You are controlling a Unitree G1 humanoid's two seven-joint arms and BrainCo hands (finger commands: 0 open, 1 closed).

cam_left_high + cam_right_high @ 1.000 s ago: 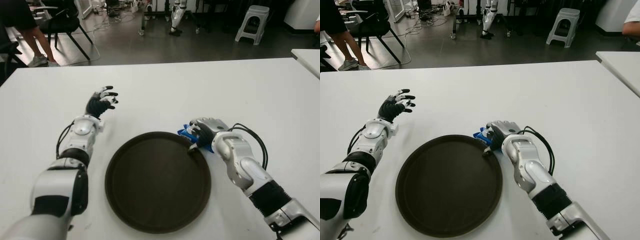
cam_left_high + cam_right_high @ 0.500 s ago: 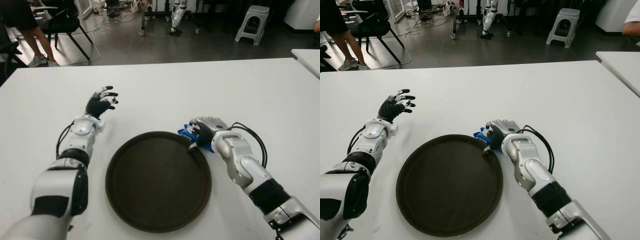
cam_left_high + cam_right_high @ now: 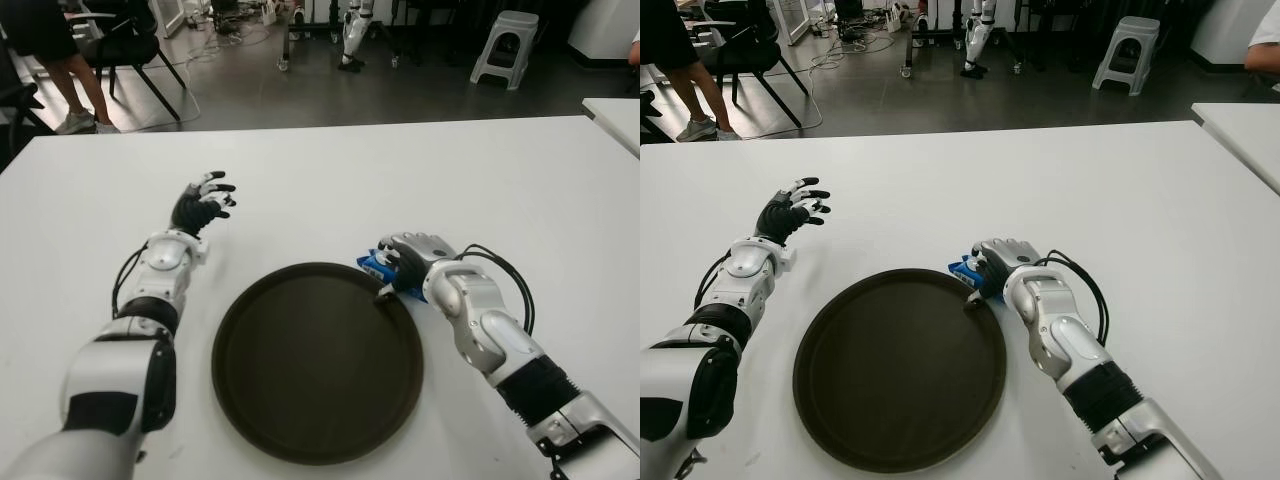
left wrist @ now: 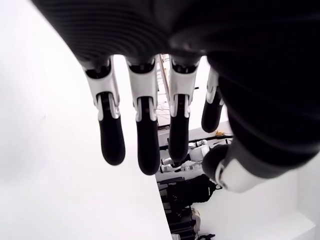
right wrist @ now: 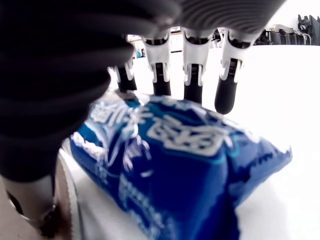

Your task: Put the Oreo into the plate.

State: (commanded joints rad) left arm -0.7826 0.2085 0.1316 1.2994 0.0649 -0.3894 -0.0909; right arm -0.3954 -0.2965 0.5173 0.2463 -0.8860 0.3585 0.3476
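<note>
The Oreo is a blue packet [image 5: 190, 170] lying on the white table just off the far right rim of the dark round plate [image 3: 316, 400]. In the left eye view only its blue edge [image 3: 371, 265] shows beside the fingers. My right hand [image 3: 398, 264] lies over the packet with its fingers [image 5: 192, 75] stretched past it, not wrapped around it, and the thumb tip at the plate's rim. The plate holds nothing. My left hand [image 3: 205, 200] shows to the far left of the plate, its fingers [image 4: 142, 130] spread and holding nothing.
The white table [image 3: 420, 170] runs wide behind and to both sides of the plate. A second table corner [image 3: 615, 112] shows at the far right. Beyond the table are chairs [image 3: 125, 45], a stool [image 3: 500, 45] and a person's legs [image 3: 60, 80].
My right hand has hardly moved over the packet, and at least as much blue shows beside its fingers as before. The left arm and the plate have not moved.
</note>
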